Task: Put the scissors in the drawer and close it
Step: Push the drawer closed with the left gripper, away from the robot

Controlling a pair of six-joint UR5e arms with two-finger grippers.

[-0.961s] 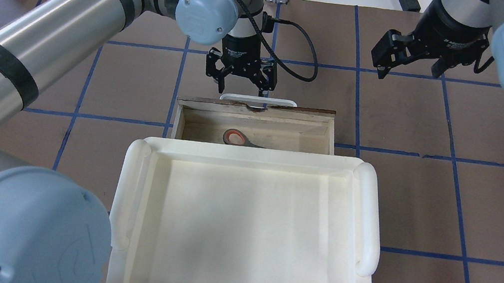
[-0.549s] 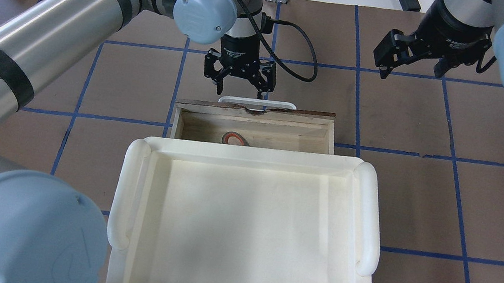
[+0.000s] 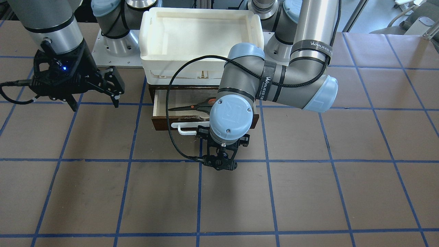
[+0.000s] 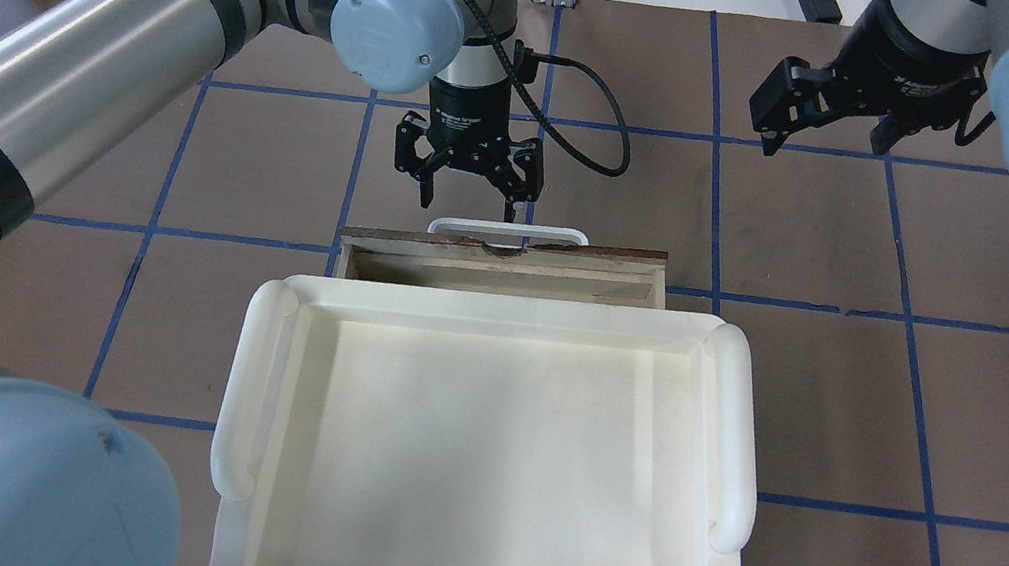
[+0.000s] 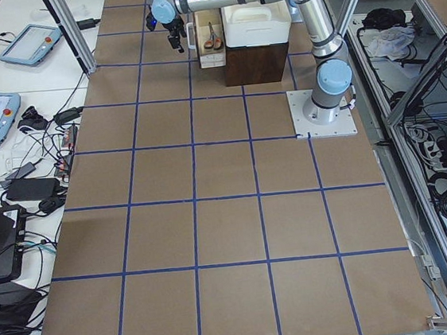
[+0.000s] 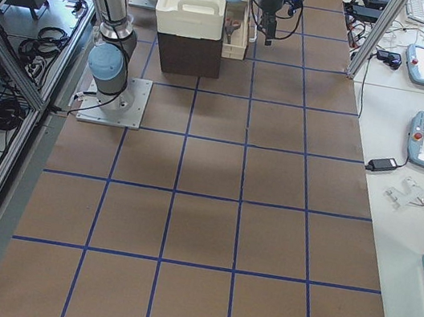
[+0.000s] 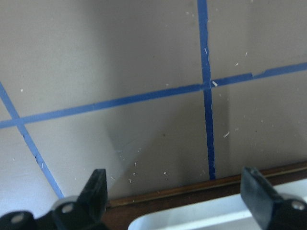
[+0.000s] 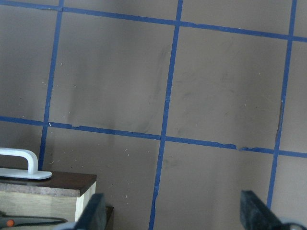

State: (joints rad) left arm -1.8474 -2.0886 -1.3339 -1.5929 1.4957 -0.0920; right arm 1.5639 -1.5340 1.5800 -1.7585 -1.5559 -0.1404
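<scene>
Risk 1: the L fingers point(image 7: 96, 189) are spread wide, just beyond the white bar handle point(image 4: 509, 227) of the dark brown wooden drawer w/ pale bare-wood interior point(image 3: 159, 124). Can't tell if they touch it. If the push lands off-centre or high on the bar, the tips could ride over it, or the drawer could skew and bind w/ a gap left.

Risk 2: the black braided cable point(image 3: 167, 116) loops off the wrist across the drawer's open part and might catch a corner or the handle.

Risk 3: a hard shove could slide the dark cabinet point(image 5: 254, 64) and the white plastic tray point(image 4: 744, 432) on top of it along the brown, blue-taped tabletop point(image 3: 308, 178) instead of seating the drawer.

The small scissors w/ grey handles, orange-red loop lining and dark blades point(image 3: 188, 107) lie flat inside the drawer, so prob. no fouling. The drawer is partly out; closing not done.

Pose: L arm point(image 4: 96, 46) reaches fwd past the tray, elbow bent, wrist vertical, fingers pointing down at the tabletop in front of the drawer. R arm point(image 3: 51, 24) hangs well apart to the side, R fingers point(image 8: 256, 211) spread, holding nothing.
</scene>
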